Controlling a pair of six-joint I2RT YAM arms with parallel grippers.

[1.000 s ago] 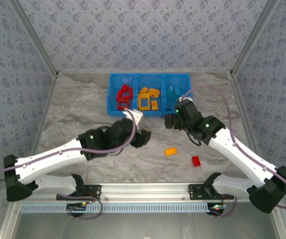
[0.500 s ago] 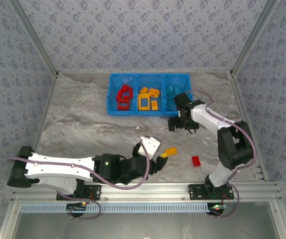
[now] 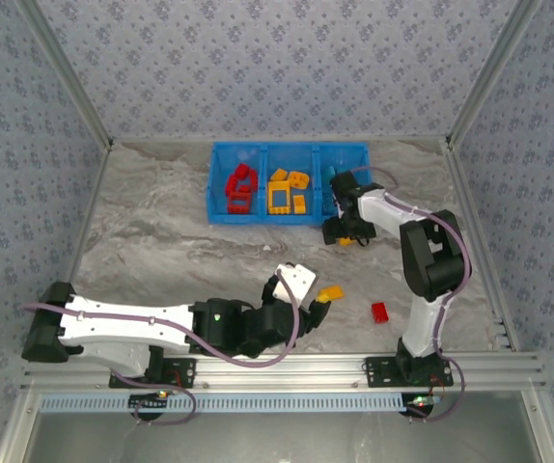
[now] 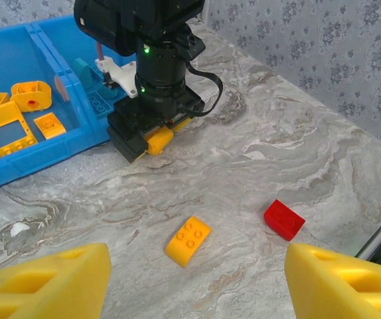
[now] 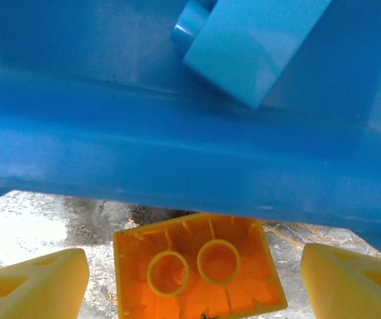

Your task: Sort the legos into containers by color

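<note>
Legos not yet sorted lie nearest the arms: a yellow-orange brick (image 4: 188, 240) sits studs-up on the marbled table (image 4: 323, 153), with a red brick (image 4: 284, 218) near it on the right. The left gripper (image 4: 197, 282) hangs high on the near side of the orange one, its yellow fingers (image 4: 44, 282) spread wide with nothing between them, so it is released and empty. The brick lies just ahead of that gap and about centred on it, but the hand is well above it and not lined up to close on it, while the red brick lies off that line, further right. Farther out, a second orange brick (image 5: 197, 276) lies upside down, its hollow underside and two tubes showing, on the table at the foot of the blue bin (image 5: 177, 153). The right gripper (image 3: 343, 234) straddles it, one finger on each side with table visible in both gaps, so this hand too is open and grasps nothing. The spot is outside the bin, before the right-hand compartment where a light-blue brick (image 5: 250, 46) rests, so this piece probably needs lifting over the wall into the middle one. Beyond the wall the containers hold their colours apart: red legos (image 3: 240, 188) on the left, yellow ones (image 3: 287, 190) in the middle, teal ones (image 3: 333, 178) on the right.
</note>
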